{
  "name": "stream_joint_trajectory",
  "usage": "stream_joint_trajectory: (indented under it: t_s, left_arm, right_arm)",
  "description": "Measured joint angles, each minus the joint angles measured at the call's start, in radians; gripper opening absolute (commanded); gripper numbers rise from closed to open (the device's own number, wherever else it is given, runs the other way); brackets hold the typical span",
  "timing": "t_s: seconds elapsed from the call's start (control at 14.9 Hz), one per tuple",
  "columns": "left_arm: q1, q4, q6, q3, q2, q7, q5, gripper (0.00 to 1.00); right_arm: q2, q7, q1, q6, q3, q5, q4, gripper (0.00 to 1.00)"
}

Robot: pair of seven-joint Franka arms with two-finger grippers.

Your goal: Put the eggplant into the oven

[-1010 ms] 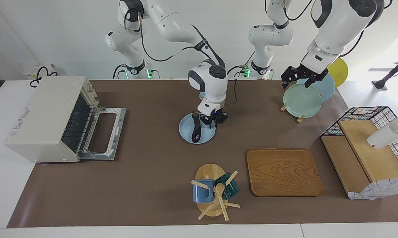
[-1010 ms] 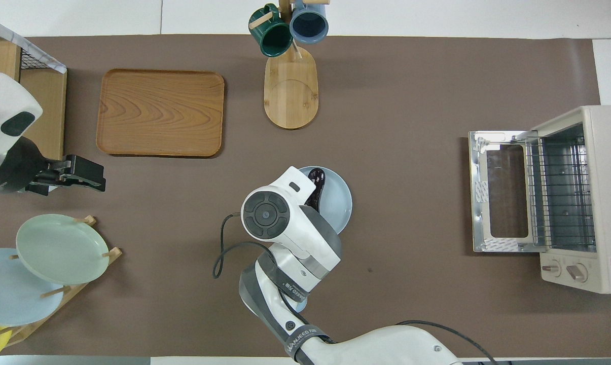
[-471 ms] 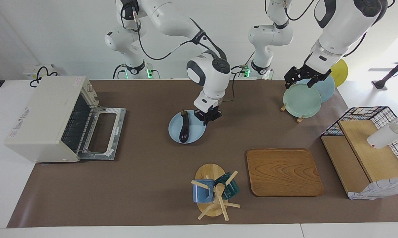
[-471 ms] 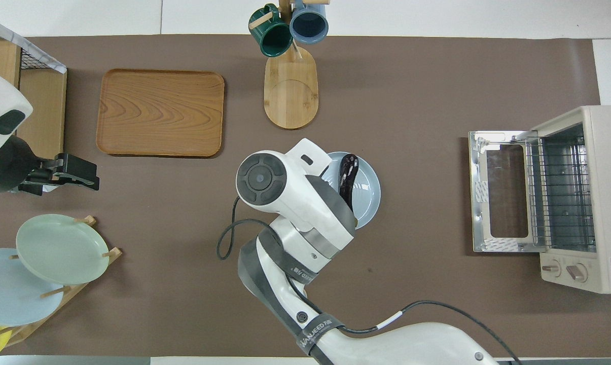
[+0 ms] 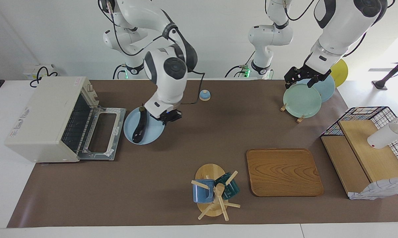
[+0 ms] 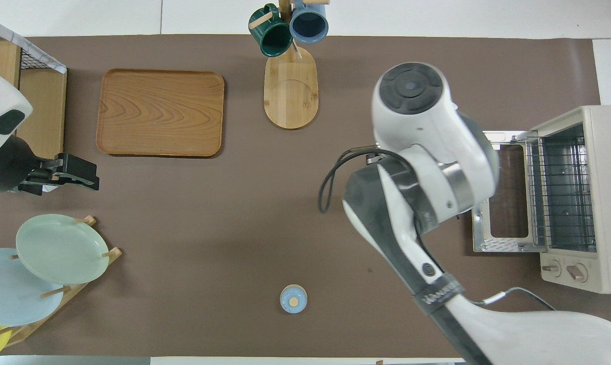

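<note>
The dark purple eggplant [image 5: 139,127] lies on a light blue plate [image 5: 151,134]. My right gripper [image 5: 168,116] is shut on the plate's rim and holds it well above the table, right beside the open door [image 5: 101,132] of the cream-white oven [image 5: 45,115]. In the overhead view my right arm hides the plate, the eggplant and the gripper; the oven [image 6: 597,203] shows there with its wire rack bare. My left gripper [image 5: 300,79] is open and waits high up beside the plate rack; it also shows in the overhead view [image 6: 84,175].
A small blue round knob [image 5: 204,95] sits near the robots. A wooden mug stand [image 5: 212,195] with two mugs and a wooden tray [image 5: 283,172] lie farther out. A wire basket with boards [image 5: 367,145] stands at the left arm's end.
My right gripper has carried the plate with the eggplant from the table's middle to beside the oven door. The small blue knob has come into view. The left arm has barely moved.
</note>
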Motion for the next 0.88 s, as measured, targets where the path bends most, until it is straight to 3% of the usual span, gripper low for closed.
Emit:
stream_joint_trajectory:
  t_s: [0.34,0.61,0.88]
  left_arm:
    - [0.000,0.000,0.000,0.000,0.000,0.000,0.000,1.00]
    - [0.000,0.000,0.000,0.000,0.000,0.000,0.000,1.00]
    - [0.000,0.000,0.000,0.000,0.000,0.000,0.000,1.00]
  right_arm:
    - [-0.240,-0.182,-0.199,0.022,-0.001,-0.009,-0.246,0.00]
    - [-0.283,-0.310,-0.323,0.152,-0.001,-0.009,-0.383,0.00]
    - [-0.287,-0.442,-0.387,0.256,0.001,-0.009,-0.450,0.00]
